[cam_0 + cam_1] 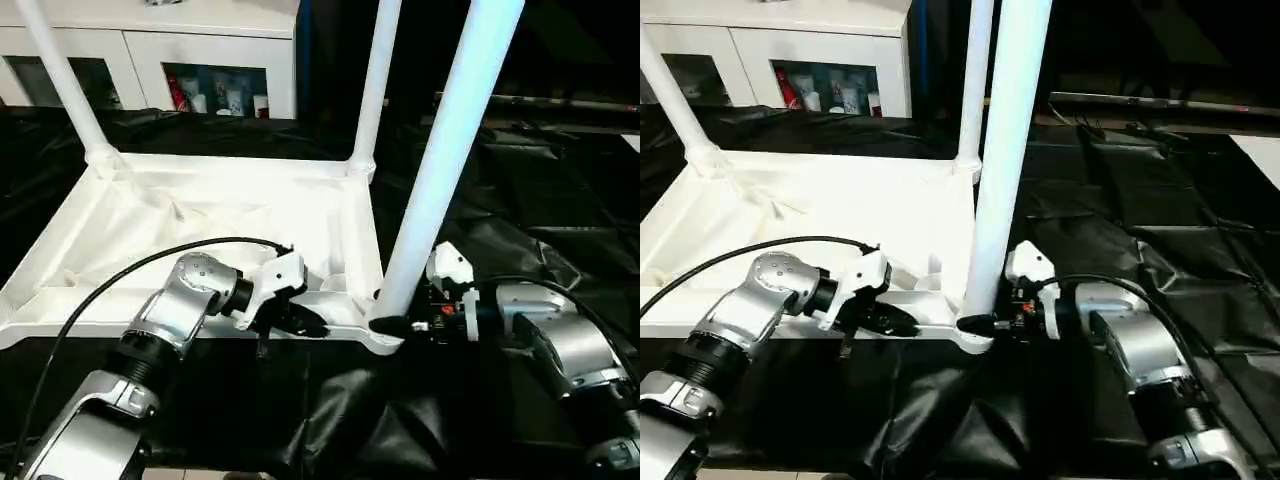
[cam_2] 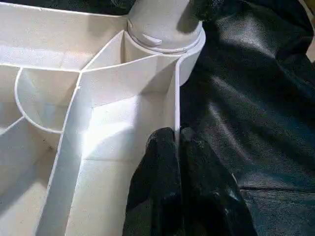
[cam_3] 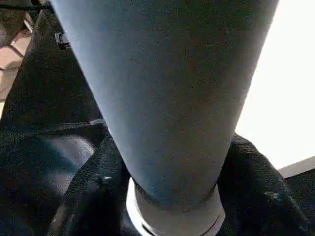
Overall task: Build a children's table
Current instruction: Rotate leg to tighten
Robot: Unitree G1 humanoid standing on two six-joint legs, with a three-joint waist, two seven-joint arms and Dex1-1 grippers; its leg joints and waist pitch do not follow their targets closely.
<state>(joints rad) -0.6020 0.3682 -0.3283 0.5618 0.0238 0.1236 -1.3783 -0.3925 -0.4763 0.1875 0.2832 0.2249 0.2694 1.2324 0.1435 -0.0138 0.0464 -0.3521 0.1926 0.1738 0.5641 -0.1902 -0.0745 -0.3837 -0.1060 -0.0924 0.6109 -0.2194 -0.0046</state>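
Note:
The children's table lies upside down on black cloth, with the ribbed underside of its white top (image 1: 200,215) facing up. Three white legs stand in corner sockets: far left (image 1: 65,85), far right (image 1: 375,85) and near right (image 1: 440,170). My left gripper (image 1: 305,322) is shut on the top's near rim wall, just left of the near-right socket; the left wrist view shows its fingers (image 2: 157,162) pinching that thin wall. My right gripper (image 1: 388,325) clasps the base of the near-right leg (image 3: 167,98), a black finger (image 3: 93,196) on each side just above the socket.
A white cabinet with glass doors (image 1: 150,50) stands behind the table top. Crumpled black cloth (image 1: 520,220) covers the surface to the right and front. A black cable (image 1: 120,270) arcs over my left forearm above the top's near edge.

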